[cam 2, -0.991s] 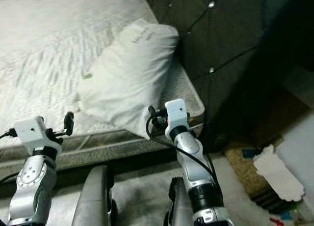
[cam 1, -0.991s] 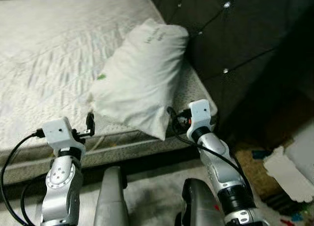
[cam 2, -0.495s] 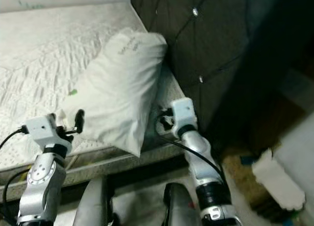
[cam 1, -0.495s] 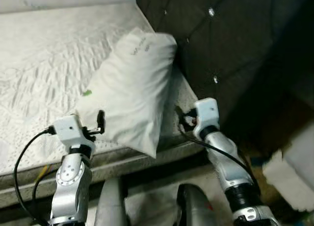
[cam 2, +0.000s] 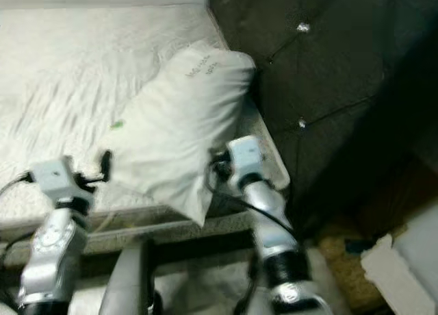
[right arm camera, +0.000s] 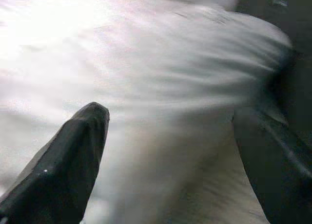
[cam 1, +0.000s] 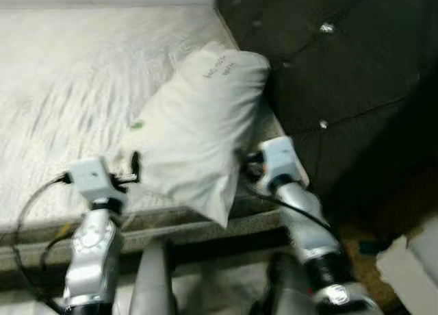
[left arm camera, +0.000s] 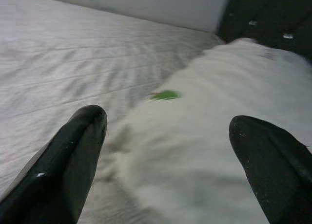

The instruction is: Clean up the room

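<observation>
Bed (cam 1: pixel 61 89) blurred; pillow (cam 1: pixel 198 130) beside right fingers (right arm camera: pixel 63 170).

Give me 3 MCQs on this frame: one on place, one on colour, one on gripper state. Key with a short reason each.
1. Where does the pillow lie?
A. On the floor
B. On the mattress, its upper end against the headboard
C. At the middle of the mattress

2. What colour is the small mark on the pillow?
A. Green
B. Red
C. Blue

3. How do the left gripper and right gripper stand?
A. Both shut
B. Left shut, right open
C. Both open, one either side of the pillow's lower end

Key: 1 B, its top corner meets the dark tufted headboard; 2 A, the left wrist view shows it green; 3 C, each wrist view shows wide-apart fingers with pillow between.
</observation>
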